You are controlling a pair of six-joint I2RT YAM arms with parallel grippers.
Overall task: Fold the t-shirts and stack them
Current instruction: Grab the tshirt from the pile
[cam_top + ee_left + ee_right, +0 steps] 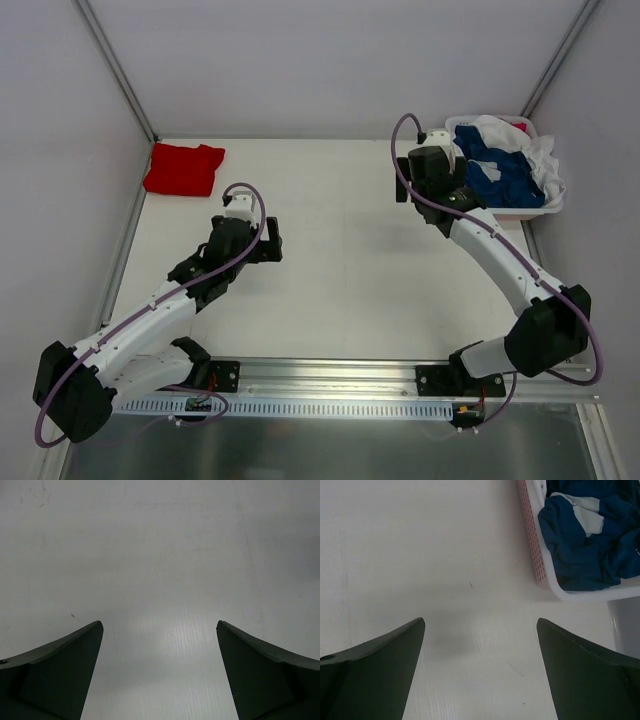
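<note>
My left gripper (160,625) is spread wide, nothing btwn the jaws, hanging over bare table (340,250) left of centre. My right gripper (480,624) is spread wide too, empty, over the table just beside the laundry basket (590,595) at the far-right corner. In the basket is a crumpled navy t-shirt (592,555) w/ a pale patch. White cloth (538,158) is bunched around it, prob. another tee. The red t-shirt (184,168) lies folded at the far-left corner, well apart from both arms.
</note>
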